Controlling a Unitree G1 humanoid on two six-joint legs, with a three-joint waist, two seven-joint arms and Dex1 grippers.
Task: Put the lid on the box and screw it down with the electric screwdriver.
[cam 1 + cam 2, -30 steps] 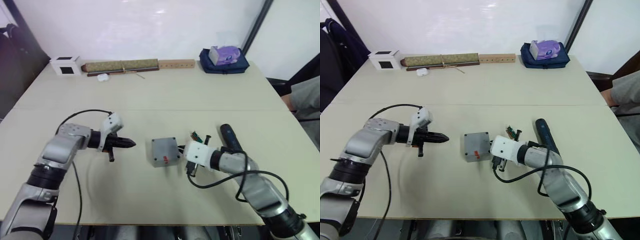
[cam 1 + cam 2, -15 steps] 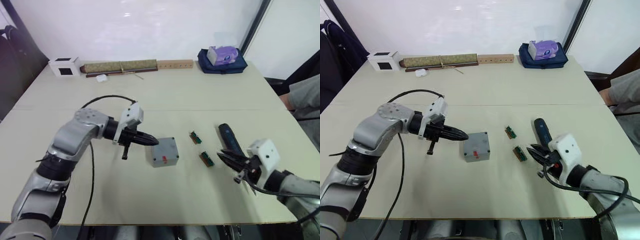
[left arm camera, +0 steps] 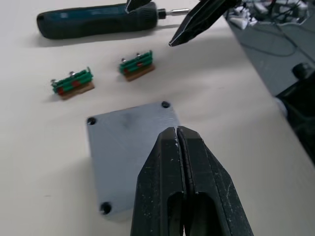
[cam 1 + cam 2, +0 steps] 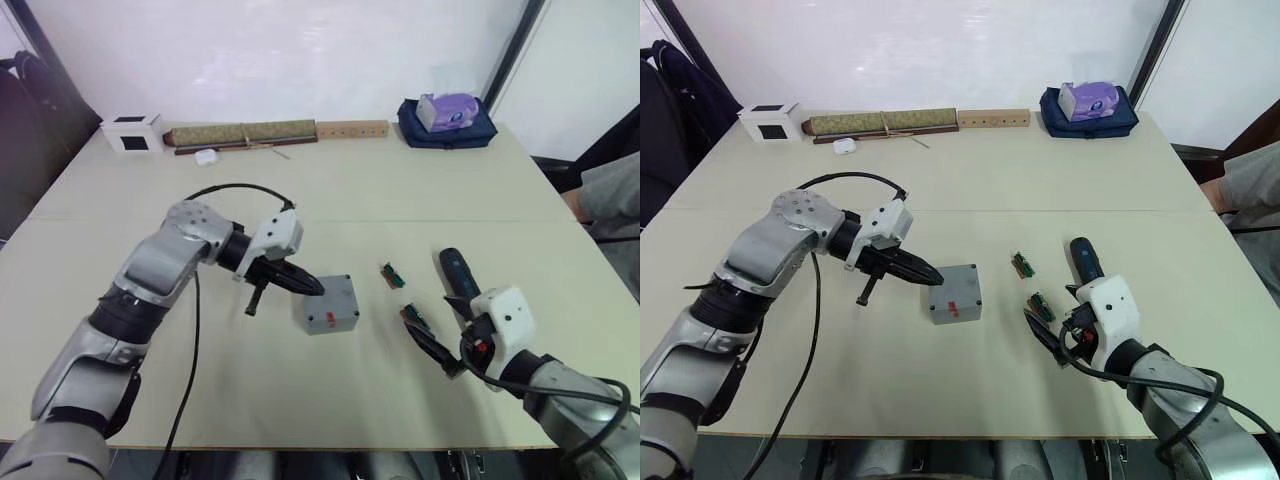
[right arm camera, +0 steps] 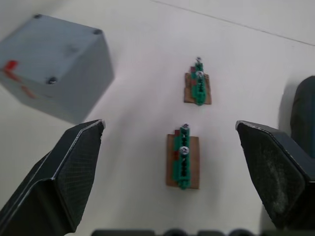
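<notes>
Nearest, right hand [image 5: 170, 124] spread wide, pinching nothing, low over the worktop [image 4: 300, 190], with one green strip [image 4: 415, 320] lying between the open fingers. Just beyond and to its right, the electric screwdriver [image 4: 455, 272], flat on the worktop, bit end toward the robot, ungripped.

Step in hand, by the look of it: fetching the near green strip. Best done by lowering the right hand onto the near green strip, straddling it across its width around the middle. Close only once both fingers flank the strip. Worth avoiding a nudge to the second green strip on the way, and any roll of the tool away.

Further in, mid-worktop, the box [image 4: 332, 318] with the lid [image 4: 338, 296] already seated on top, red mark on the side facing the robot, dark screw heads or holes at the corners. Left hand [image 4: 318, 290] pressed together, holding nothing, tips over the lid's left edge; touching or just above, hard to say. Useful as a brace: press down lightly there, clear of the corner to be driven.

Far edge: white cube [image 4: 130, 131], long roll [image 4: 240, 132], wooden block [image 4: 352, 128], tissue pack [image 4: 450, 108] on a dark bag. All well apart from the work.
</notes>
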